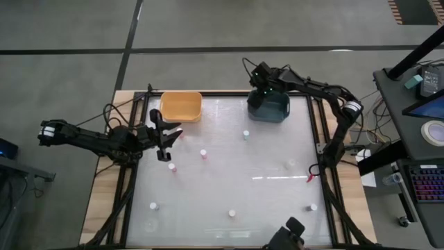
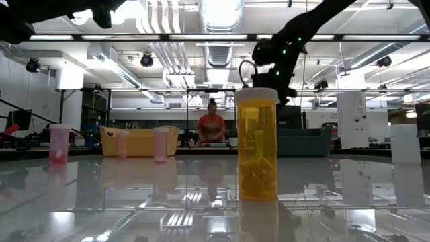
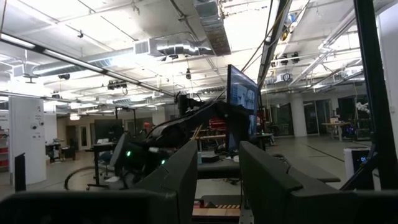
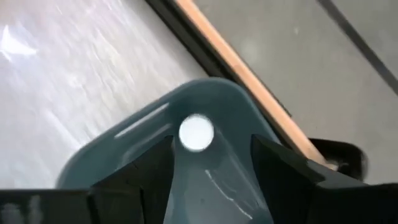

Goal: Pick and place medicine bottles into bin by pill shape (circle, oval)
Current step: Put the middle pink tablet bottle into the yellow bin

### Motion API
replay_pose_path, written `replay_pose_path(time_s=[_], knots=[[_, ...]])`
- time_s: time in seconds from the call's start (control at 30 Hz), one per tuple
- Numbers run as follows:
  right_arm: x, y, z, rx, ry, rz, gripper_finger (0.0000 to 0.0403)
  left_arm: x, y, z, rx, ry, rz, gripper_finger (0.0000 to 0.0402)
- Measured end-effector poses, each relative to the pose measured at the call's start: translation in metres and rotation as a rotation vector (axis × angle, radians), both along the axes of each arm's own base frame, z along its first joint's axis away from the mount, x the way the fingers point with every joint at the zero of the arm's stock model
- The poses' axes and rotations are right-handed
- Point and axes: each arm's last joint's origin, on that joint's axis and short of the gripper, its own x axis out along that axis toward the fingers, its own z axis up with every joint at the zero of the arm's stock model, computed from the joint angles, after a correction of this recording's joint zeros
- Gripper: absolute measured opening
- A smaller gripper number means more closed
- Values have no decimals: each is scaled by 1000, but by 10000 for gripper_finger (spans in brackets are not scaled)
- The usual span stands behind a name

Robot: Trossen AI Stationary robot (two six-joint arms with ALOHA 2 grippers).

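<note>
Hanging over the dark teal bin (image 1: 269, 108) at the table's far edge, the right gripper (image 4: 211, 163) has its fingers spread apart, gripping nothing; a white-capped medicine bottle (image 4: 196, 132) sits inside the bin between them. The left gripper (image 1: 166, 144) waits near the yellow bin (image 1: 181, 106) at the table's left side, fingers drawn nearly together and empty. Other medicine bottles stand scattered over the white table (image 1: 263, 201), among them a pink one (image 1: 203, 153) near the middle and a tall amber bottle (image 2: 256, 142) of yellow pills closest to the low camera.
</note>
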Motion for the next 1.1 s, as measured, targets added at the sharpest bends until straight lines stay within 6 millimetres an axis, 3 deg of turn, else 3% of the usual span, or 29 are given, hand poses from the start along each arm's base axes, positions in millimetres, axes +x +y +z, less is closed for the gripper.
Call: replay_pose_path(time_s=[0.23, 0.5, 0.77, 1.1], knots=[[-12, 34, 37, -31, -67, 25, 203, 0, 0, 0, 0, 2, 0, 104], [-27, 103, 61, -62, -198, 122, 203, 2, 0, -1, -2, 8, -1, 104], [-44, 165, 62, -109, -401, 279, 203, 2, 0, -2, -10, 11, -6, 104], [-64, 212, 41, -194, -631, 490, 203, 14, -2, -16, -173, 57, -85, 104]])
